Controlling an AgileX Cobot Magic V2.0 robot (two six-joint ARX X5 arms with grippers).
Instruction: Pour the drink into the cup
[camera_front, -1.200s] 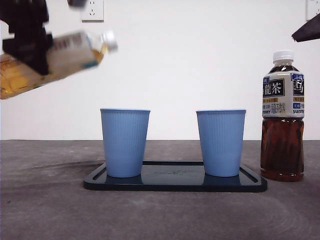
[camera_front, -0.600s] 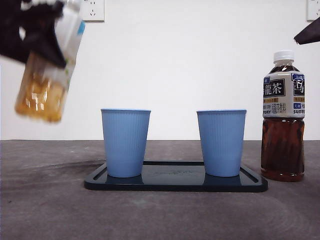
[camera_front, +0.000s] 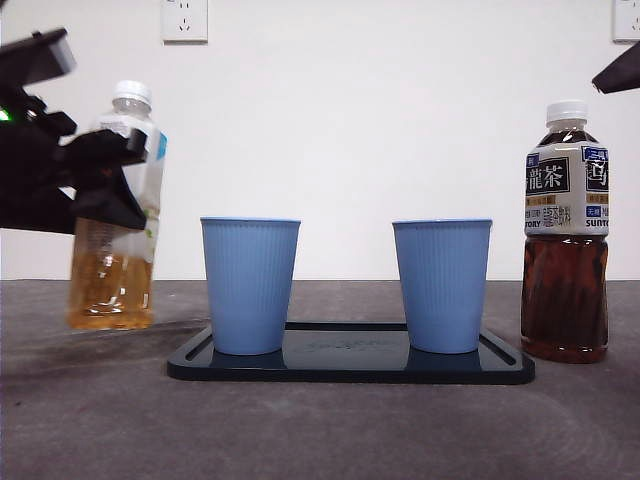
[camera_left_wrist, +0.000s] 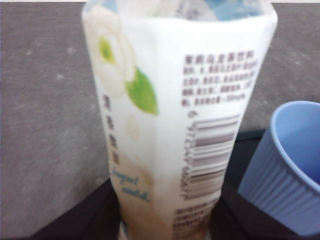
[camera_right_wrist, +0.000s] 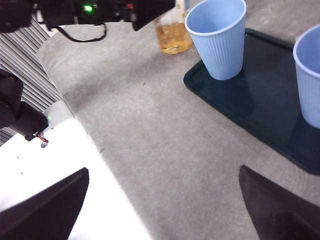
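My left gripper (camera_front: 108, 182) is shut on a pale tea bottle (camera_front: 115, 250) with a white cap and a white label. It holds the bottle upright, left of the tray, its base at or just above the table. The left wrist view shows the bottle (camera_left_wrist: 180, 115) between the jaws, beside the left blue cup (camera_left_wrist: 285, 170). Two blue ribbed cups (camera_front: 250, 285) (camera_front: 442, 285) stand upright on a dark tray (camera_front: 350, 368). My right gripper (camera_right_wrist: 165, 200) is open and empty, high at the right. It shows as a black tip (camera_front: 620, 70) in the front view.
A full dark tea bottle (camera_front: 565, 230) with a white cap stands right of the tray. The right wrist view shows the tray (camera_right_wrist: 260, 110), both cups (camera_right_wrist: 217, 37) (camera_right_wrist: 310, 80), the held bottle (camera_right_wrist: 172, 35) and the table's white edge (camera_right_wrist: 50, 175).
The left gripper has swung the pale bottle from tilted with its neck over toward the left cup back to upright, and lowered it left of the tray. The right arm has not moved.
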